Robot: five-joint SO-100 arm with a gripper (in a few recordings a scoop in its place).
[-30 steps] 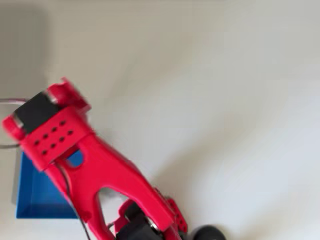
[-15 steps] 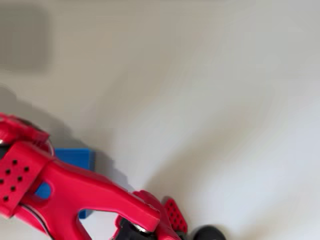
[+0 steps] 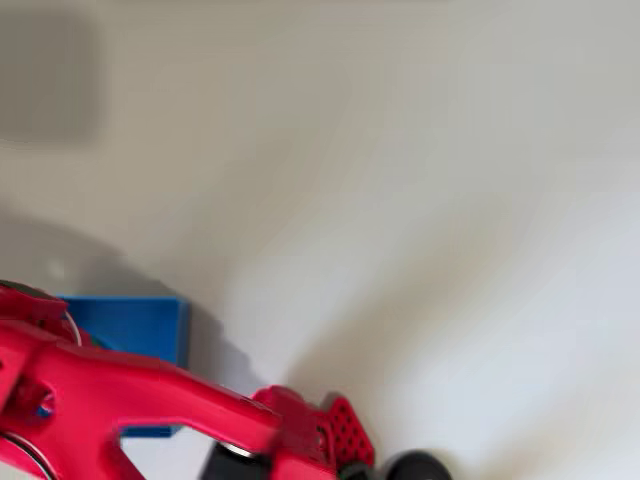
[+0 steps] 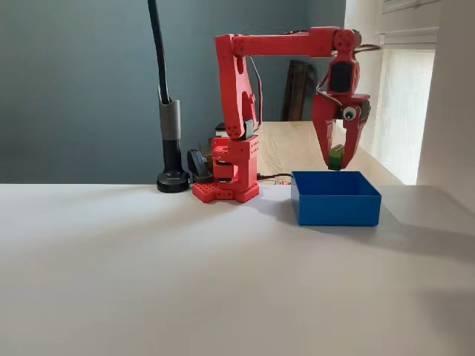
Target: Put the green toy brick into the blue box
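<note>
Fixed view, left to right: black lamp post [image 4: 165, 111] with its round foot at the table's [image 4: 185, 282] back edge, then the red arm [image 4: 237, 111] on its base, also at the back edge. Upper link reaches right and the claw [image 4: 335, 165] hangs straight down over the box [image 4: 335, 199], which sits near the table's back right.

Brick [image 4: 338, 156] is pinched between the claw tips, green showing in the gap, lime over darker green. Claw closed on it, jaws narrow. It hangs just above the box rim, over the box's middle as far as this angle tells; not touching the walls or floor.

Overhead view: the arm [image 3: 130, 395] crosses the bottom left corner and covers most of the box [image 3: 130, 322]; one blue corner pokes out above it.

Handling, as a guess: brick is small, rigid, light plastic, smooth sides, a bit slippery. Best hold is across two flat side faces, low on the body, not on the studs. Grip looks like that already. No crush risk; may bounce or skid on the box's hard floor if let go from height.

Step in hand: carry is about done, release comes next. Lowering slightly before opening would keep it inside the thin low walls.
</note>
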